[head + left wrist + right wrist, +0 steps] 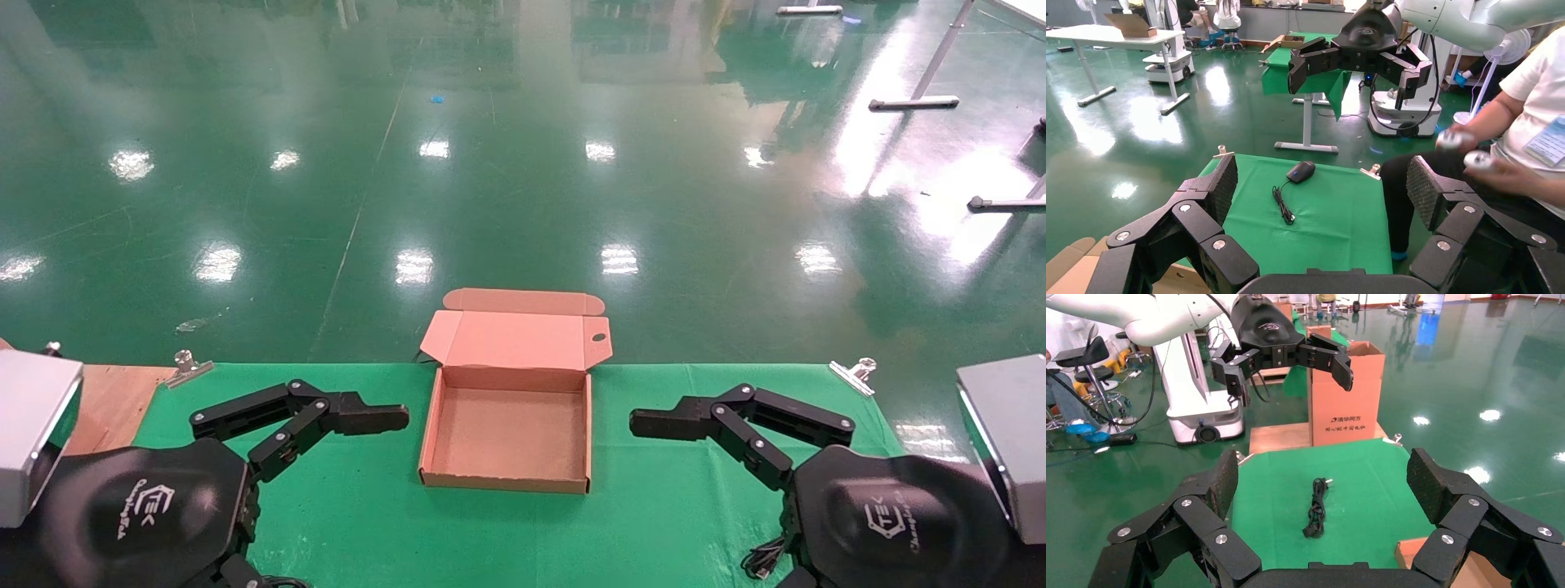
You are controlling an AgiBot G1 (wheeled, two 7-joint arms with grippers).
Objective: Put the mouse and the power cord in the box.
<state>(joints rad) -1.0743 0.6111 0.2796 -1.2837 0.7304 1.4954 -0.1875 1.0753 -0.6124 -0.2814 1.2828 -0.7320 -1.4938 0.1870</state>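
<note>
The box [507, 482] lies open and empty at the middle of the green table, its lid [523, 336] folded back over the far edge. My left gripper [384, 418] hovers left of it and my right gripper [654, 423] right of it, both pointing at the box. The mouse [1301, 171] rests with its thin wire on the cloth beyond my open left gripper [1322, 187]. The power cord [1316, 507] lies bundled on the cloth beyond my open right gripper [1324, 478]. In the head view my arms hide both the mouse and the power cord.
Metal clips [186, 365] [854, 371] pin the cloth at the far corners. A wooden board [110, 404] carrying a tall printed carton [1346, 395] stands at the table's left end. A seated person [1523, 122] is beside the right end.
</note>
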